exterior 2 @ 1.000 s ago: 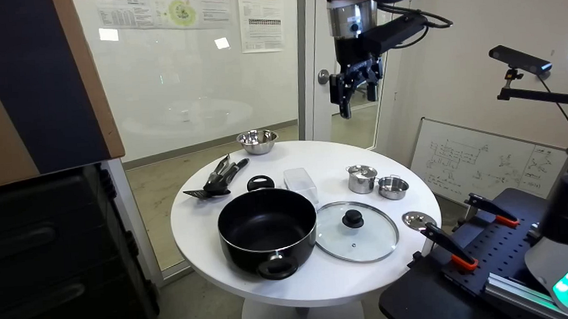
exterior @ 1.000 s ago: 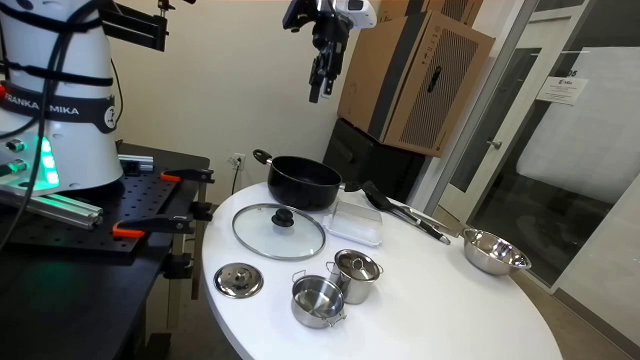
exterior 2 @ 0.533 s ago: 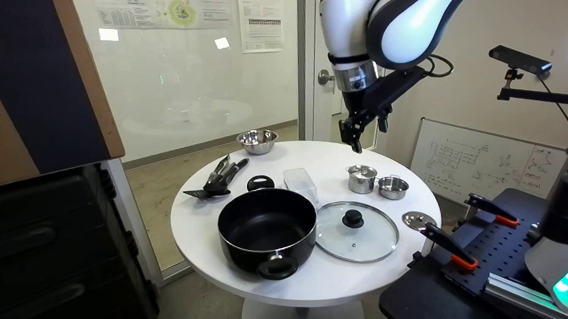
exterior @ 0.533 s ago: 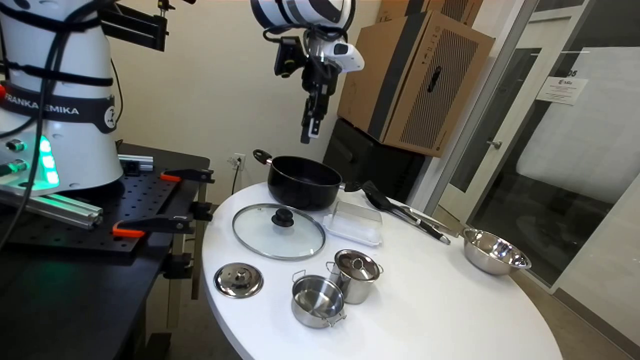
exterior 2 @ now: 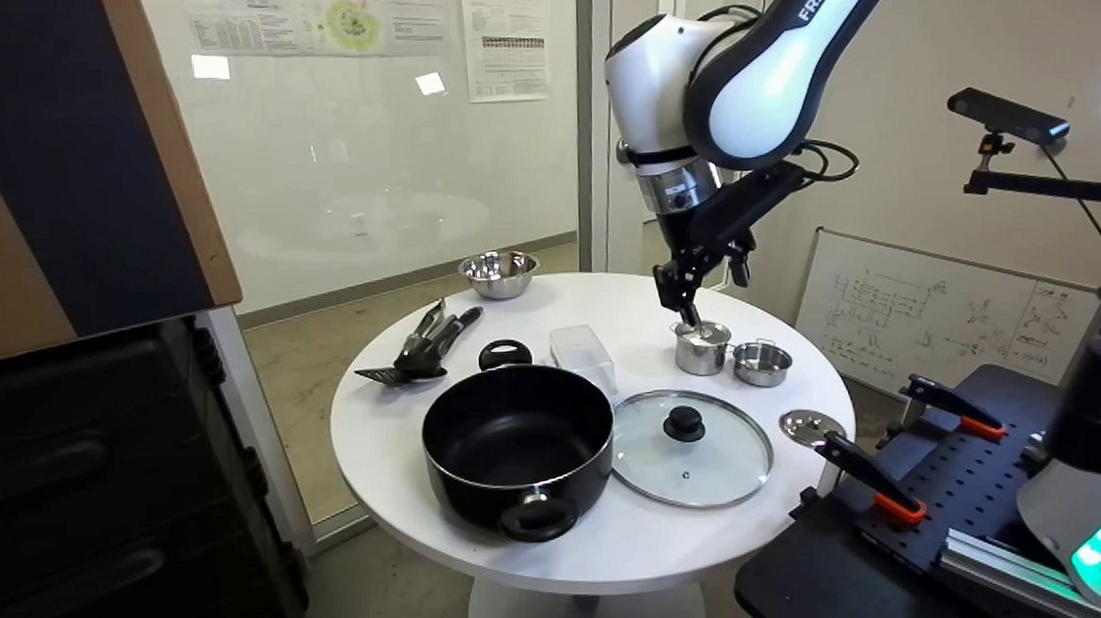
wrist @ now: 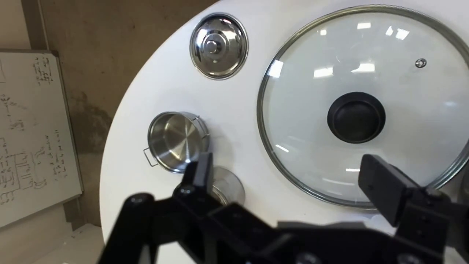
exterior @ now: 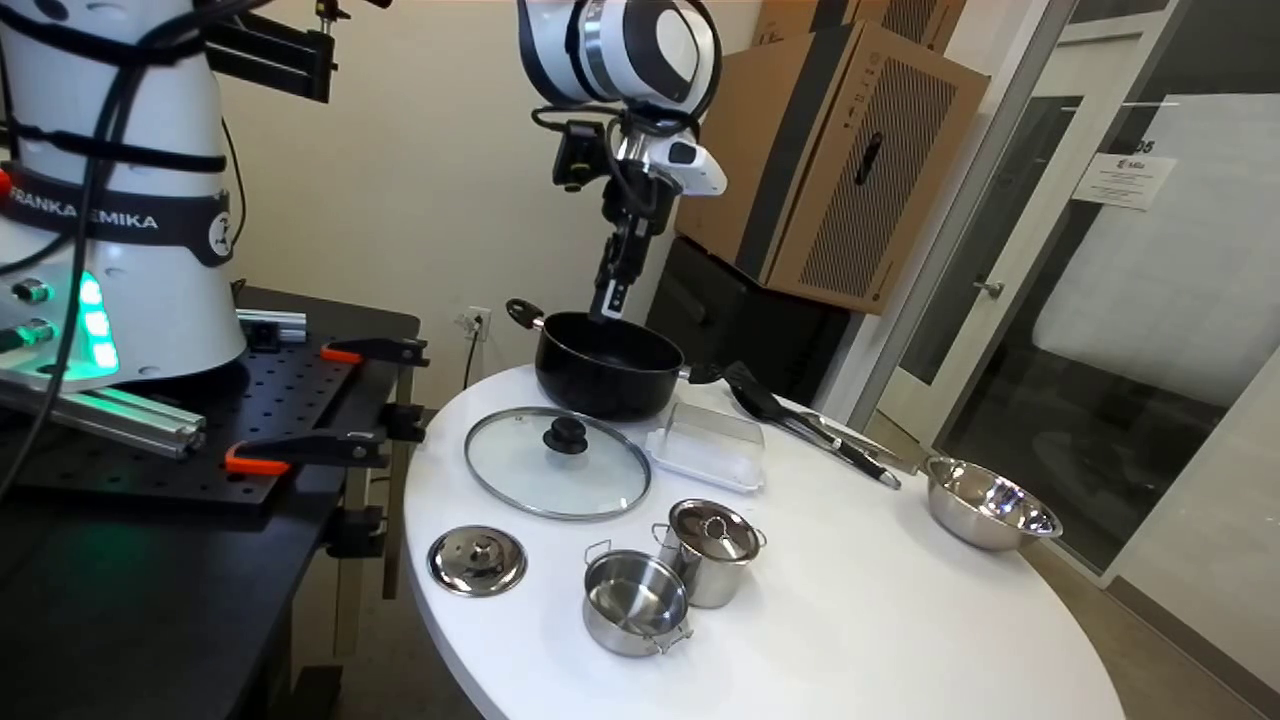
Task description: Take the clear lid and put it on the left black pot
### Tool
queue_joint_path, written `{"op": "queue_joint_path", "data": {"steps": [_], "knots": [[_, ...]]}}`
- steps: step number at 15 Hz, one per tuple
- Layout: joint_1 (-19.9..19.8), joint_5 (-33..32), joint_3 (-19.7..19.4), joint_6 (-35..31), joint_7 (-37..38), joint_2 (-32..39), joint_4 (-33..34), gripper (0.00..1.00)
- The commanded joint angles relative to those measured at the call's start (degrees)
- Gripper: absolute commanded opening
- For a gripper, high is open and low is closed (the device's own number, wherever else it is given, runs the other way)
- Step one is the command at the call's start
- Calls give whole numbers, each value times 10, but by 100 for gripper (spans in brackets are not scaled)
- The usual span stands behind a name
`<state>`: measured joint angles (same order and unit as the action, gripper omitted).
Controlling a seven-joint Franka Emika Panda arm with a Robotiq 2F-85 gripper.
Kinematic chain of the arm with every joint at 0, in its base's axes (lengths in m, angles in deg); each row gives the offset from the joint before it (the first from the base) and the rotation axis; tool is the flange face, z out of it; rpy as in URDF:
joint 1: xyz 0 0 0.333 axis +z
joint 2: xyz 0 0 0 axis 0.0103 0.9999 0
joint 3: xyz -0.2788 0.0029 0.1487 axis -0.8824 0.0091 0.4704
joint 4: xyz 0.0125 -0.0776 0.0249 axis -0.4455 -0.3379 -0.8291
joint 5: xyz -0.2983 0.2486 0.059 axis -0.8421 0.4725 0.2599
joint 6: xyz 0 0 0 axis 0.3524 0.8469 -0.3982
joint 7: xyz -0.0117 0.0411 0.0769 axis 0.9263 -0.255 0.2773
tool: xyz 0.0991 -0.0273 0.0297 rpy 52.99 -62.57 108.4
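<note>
The clear lid lies flat on the white table with its black knob up, in both exterior views (exterior: 540, 475) (exterior 2: 700, 461) and large in the wrist view (wrist: 311, 110). The left black pot stands open beside it, in both exterior views (exterior: 605, 385) (exterior 2: 520, 442). My gripper (exterior: 608, 303) is open and empty above the table. It also shows in an exterior view (exterior 2: 718, 295), where one finger overlaps the small lidded steel pot. In the wrist view my gripper (wrist: 286, 163) has its fingers wide apart, one across the lid's rim, with the knob farther up the picture.
A lidded steel pot (exterior: 712, 560), an open steel pot (exterior: 635, 605) and a small steel lid (exterior: 478, 561) stand near the clear lid. A clear plastic box (exterior: 708, 445) touches or nearly touches its rim. Black utensils (exterior: 800, 420) and a steel bowl (exterior: 990, 505) lie farther off.
My gripper has come down a long way from high above towards the table, staying open. The lid, the pot and the other objects have not moved.
</note>
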<state>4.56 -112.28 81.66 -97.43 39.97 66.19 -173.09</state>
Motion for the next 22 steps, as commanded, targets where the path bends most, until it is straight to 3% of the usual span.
{"op": "queue_joint_path", "data": {"steps": [1, 4, 9, 14, 22], "knots": [[22, 3, -20, 1, -2, -1, 0, 100], [23, 3, -20, 1, -2, -1, 0, 100], [4, -4, -60, -105, -36, 12, -32, 100], [-7, 29, -95, -176, -129, 49, -58, 100], [28, 47, -110, -190, -164, 119, -43, 100]]}}
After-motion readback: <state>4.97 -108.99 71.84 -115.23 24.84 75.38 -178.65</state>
